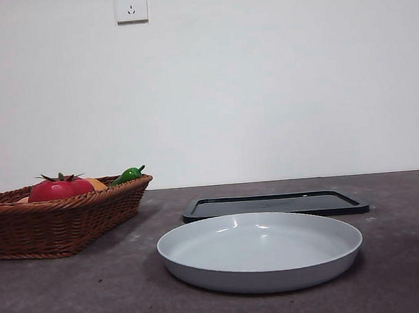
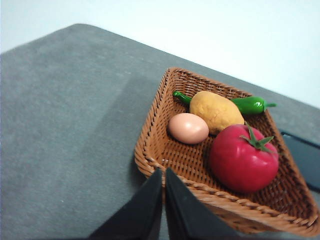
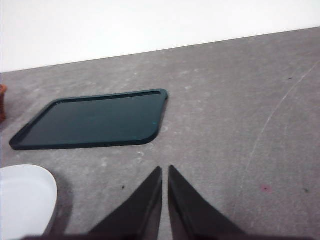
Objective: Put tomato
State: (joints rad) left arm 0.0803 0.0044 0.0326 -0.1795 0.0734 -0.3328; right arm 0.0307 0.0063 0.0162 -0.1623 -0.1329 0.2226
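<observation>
- Tomato [image 2: 243,159]: glossy red, green calyx on top, lying in the wicker basket [image 2: 160,150], near the basket's corner closest to the black tray. From the front view only its upper part [image 1: 60,188] clears the basket rim [image 1: 68,204].
- Other basket contents, seen from the left wrist camera: a lumpy yellow-orange fruit [image 2: 216,110] just beside the tomato; an egg [image 2: 188,128] touching or nearly touching that fruit; a green pepper [image 2: 252,105] behind the fruit, along the far basket wall. Front view shows the pepper's tip [image 1: 127,175] poking above the rim.
- Left gripper [image 2: 164,176]: jaws together, tips nearly touching, nothing between them. It hangs over the basket's near rim, apart from the tomato.
- White plate [image 1: 260,250]: on the grey table [image 1: 61,299], in front of the black tray [image 1: 275,205], to the side of the basket, not touching it. Nothing lies on it.
- Black tray: flat, shallow, nothing on it; right wrist view shows it [image 3: 95,120] with the plate's edge [image 3: 25,200] nearby.
- Right gripper [image 3: 165,172]: jaws together, holding nothing, above bare table beside the tray.
- Wall socket [image 1: 131,4] on the white wall behind.
- Neither arm appears in the front view.
</observation>
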